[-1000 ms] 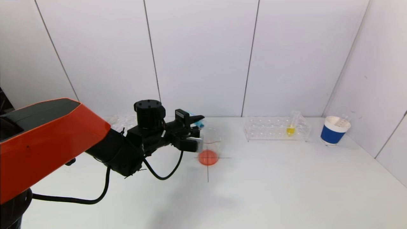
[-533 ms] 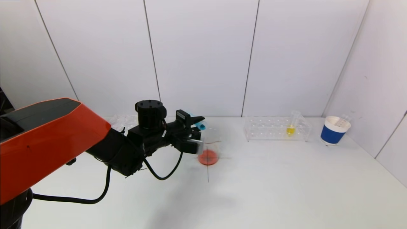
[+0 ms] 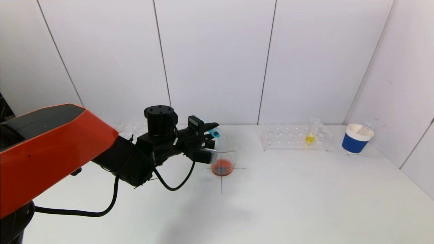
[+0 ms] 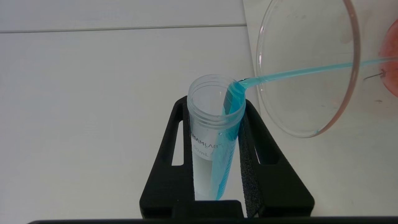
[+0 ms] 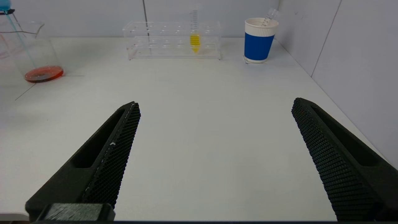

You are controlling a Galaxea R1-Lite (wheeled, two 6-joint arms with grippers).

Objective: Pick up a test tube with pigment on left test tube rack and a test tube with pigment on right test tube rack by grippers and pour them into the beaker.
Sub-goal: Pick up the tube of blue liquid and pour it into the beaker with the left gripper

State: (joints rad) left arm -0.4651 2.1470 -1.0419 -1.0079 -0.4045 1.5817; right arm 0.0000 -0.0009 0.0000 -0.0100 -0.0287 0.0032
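Note:
My left gripper [image 3: 209, 139] [image 4: 214, 107] is shut on a clear test tube with blue pigment [image 4: 214, 130] [image 3: 213, 132], tipped on its side over the glass beaker [image 3: 223, 156] [image 4: 306, 67] [image 5: 31, 49]. A thin blue stream [image 4: 298, 72] runs from the tube's mouth into the beaker, which holds red-orange liquid [image 3: 222, 167] at its bottom. The left test tube rack [image 3: 130, 129] sits behind the arm. The right test tube rack [image 3: 295, 137] [image 5: 174, 40] holds a tube with yellow pigment [image 3: 310, 135] [image 5: 195, 39]. My right gripper [image 5: 216, 104] is open above bare table, out of the head view.
A blue and white paper cup [image 3: 356, 139] [image 5: 258, 40] with an empty tube in it stands at the far right by the side wall. Thin cross lines mark the white table [image 3: 271, 196] under the beaker. Walls close the back and right.
The tube has tipped further in the left gripper and blue pigment now streams into the beaker; the red liquid darkens in its middle. The right side is unchanged.

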